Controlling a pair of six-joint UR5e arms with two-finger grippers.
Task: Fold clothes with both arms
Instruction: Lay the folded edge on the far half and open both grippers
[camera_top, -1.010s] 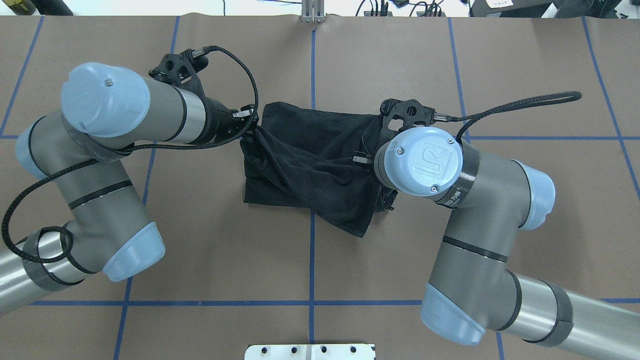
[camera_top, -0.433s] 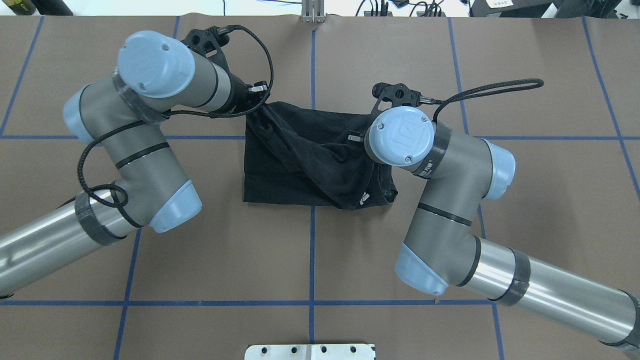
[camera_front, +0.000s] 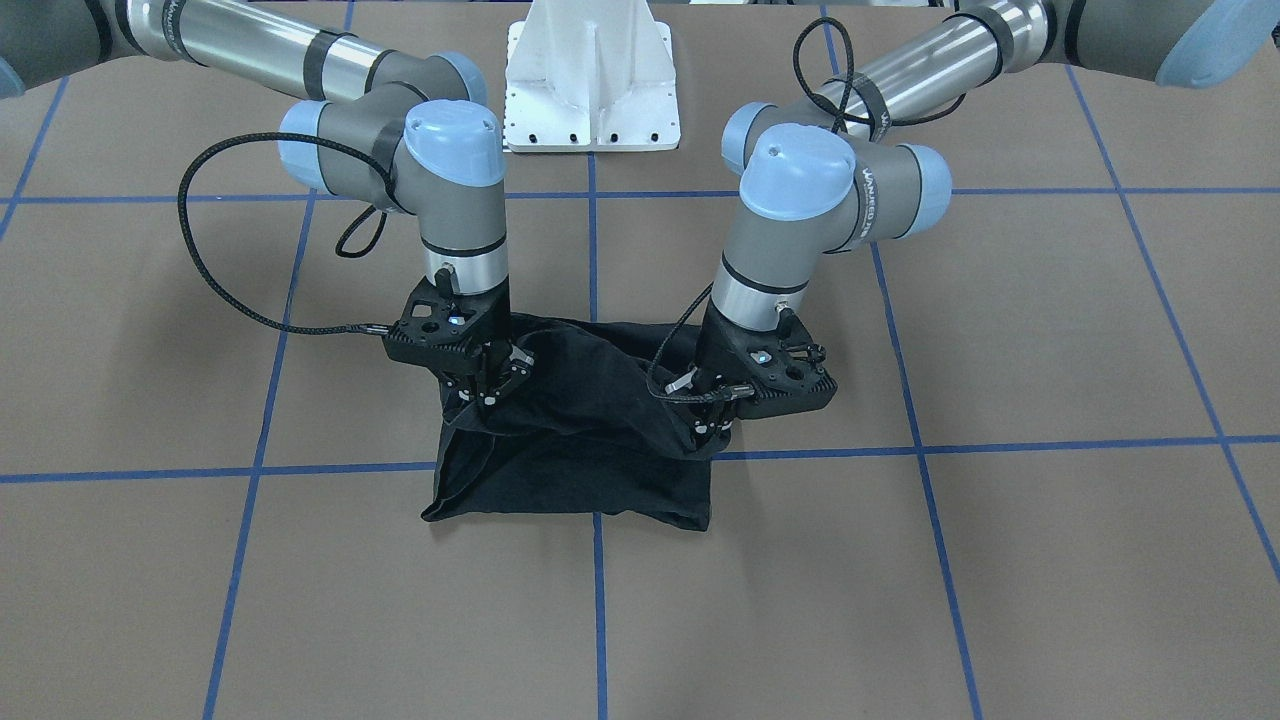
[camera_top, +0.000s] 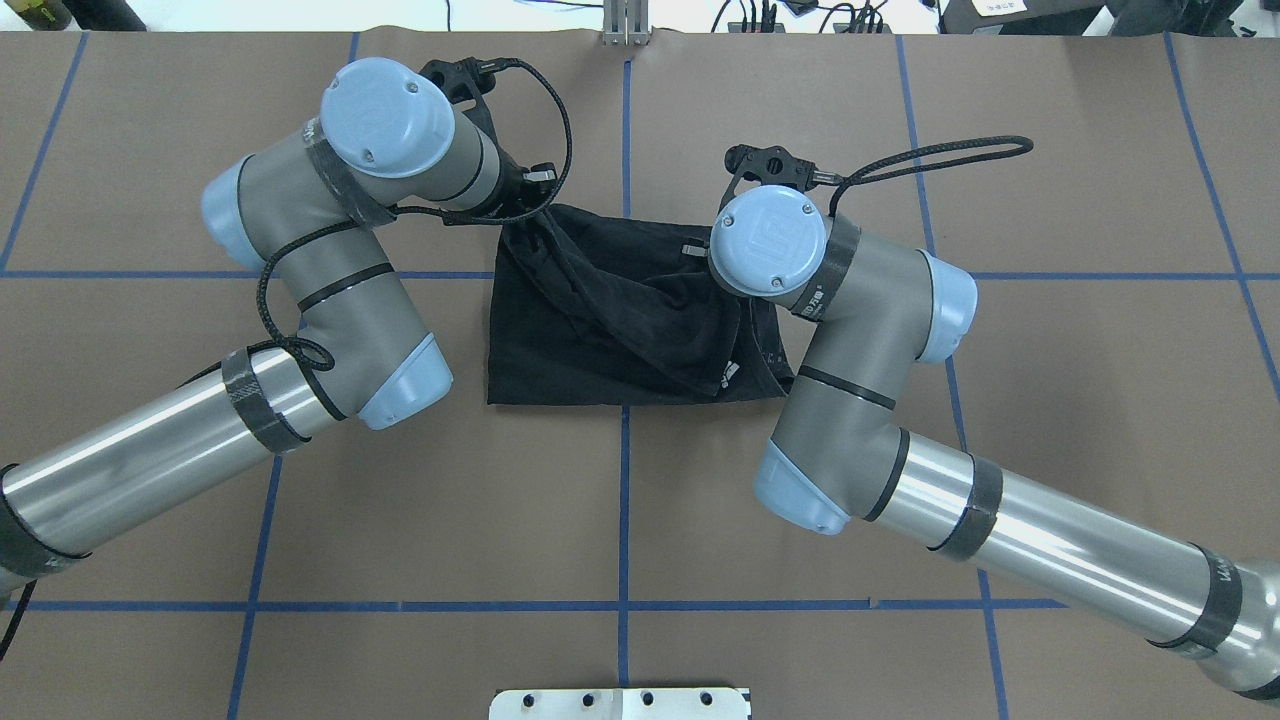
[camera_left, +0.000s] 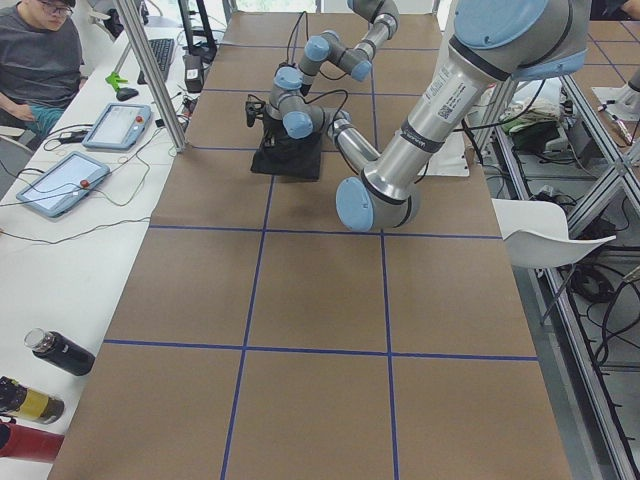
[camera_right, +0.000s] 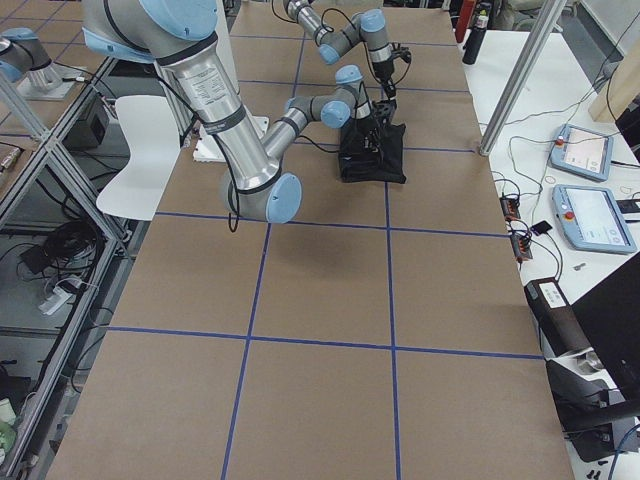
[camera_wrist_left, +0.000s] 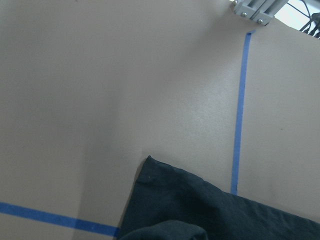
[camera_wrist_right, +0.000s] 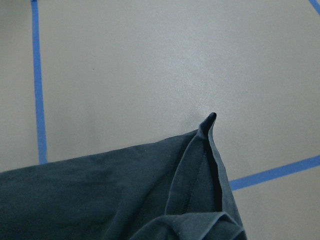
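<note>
The T-shirt (camera_front: 570, 480) is drawn farther forward, its edge clamped in the left gripper (camera_front: 712, 428) and right gripper (camera_front: 482, 398), sagging between them.

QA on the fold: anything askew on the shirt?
Yes: the T-shirt sags in a wrinkled bunch between left pincer and right pincer, and a flap pokes out unevenly on the right pincer's side.

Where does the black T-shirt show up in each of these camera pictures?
Exterior front-facing: T-shirt at centre, slightly below the middle.
Overhead exterior: centre, slightly above the middle.
Exterior left: far away, upper centre-left.
Exterior right: far away, upper centre-right.
Left wrist: bottom edge, right of centre.
Right wrist: bottom, left and centre.
Shared landmark: blue tape line passing under it.
</note>
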